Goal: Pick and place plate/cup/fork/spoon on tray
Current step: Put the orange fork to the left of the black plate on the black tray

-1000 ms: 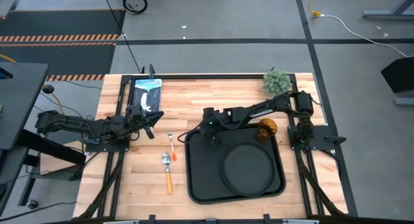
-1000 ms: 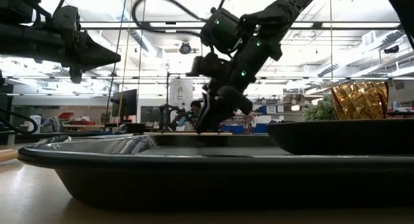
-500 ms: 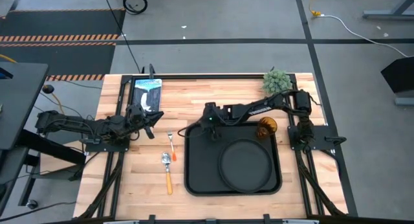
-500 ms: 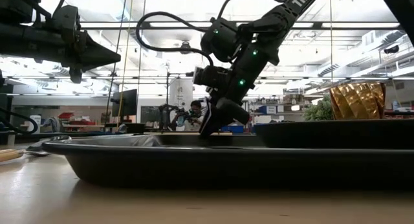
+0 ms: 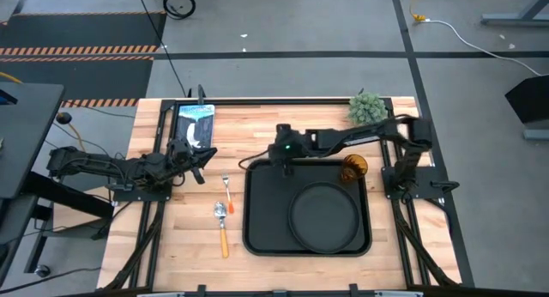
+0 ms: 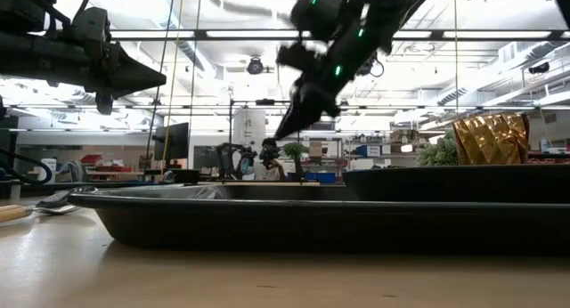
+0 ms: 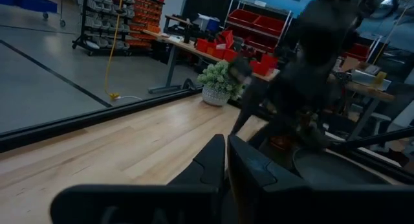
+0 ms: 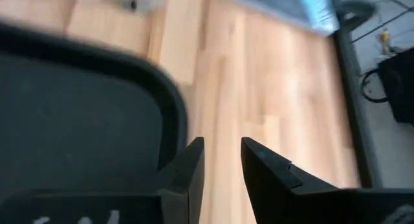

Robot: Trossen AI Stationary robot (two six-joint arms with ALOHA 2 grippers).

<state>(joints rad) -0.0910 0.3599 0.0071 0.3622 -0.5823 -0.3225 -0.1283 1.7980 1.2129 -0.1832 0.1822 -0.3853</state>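
Note:
The black rectangular tray (image 5: 257, 228) lies on the wooden table, right of centre. The round black plate (image 5: 324, 215) lies flat on the tray's right part. The amber cup (image 5: 353, 168) stands at the tray's far right corner; whether on it or beside it, I cannot tell. The fork (image 5: 227, 194) and the spoon (image 5: 222, 227) lie on the table left of the tray. My right gripper (image 8: 221, 156) is open and empty, raised above the tray's far left corner (image 8: 169, 107); it also shows in the low view (image 6: 283, 132). My left gripper (image 7: 226, 145) is shut and empty, held above the table's left part (image 5: 202, 160).
A green potted plant (image 5: 366, 106) stands at the table's far right. A blue-and-white packet (image 5: 195, 125) lies at the far left. The arms' dark base frames run along both table sides. Bare wood lies between the tray and the far edge.
My right gripper, which was down at the tray's far left rim, has dragged it a little toward the table's far left, so the tilted tray now lies square to the table. The gripper has then come off the rim and risen clear. The plate has ridden along on the tray.

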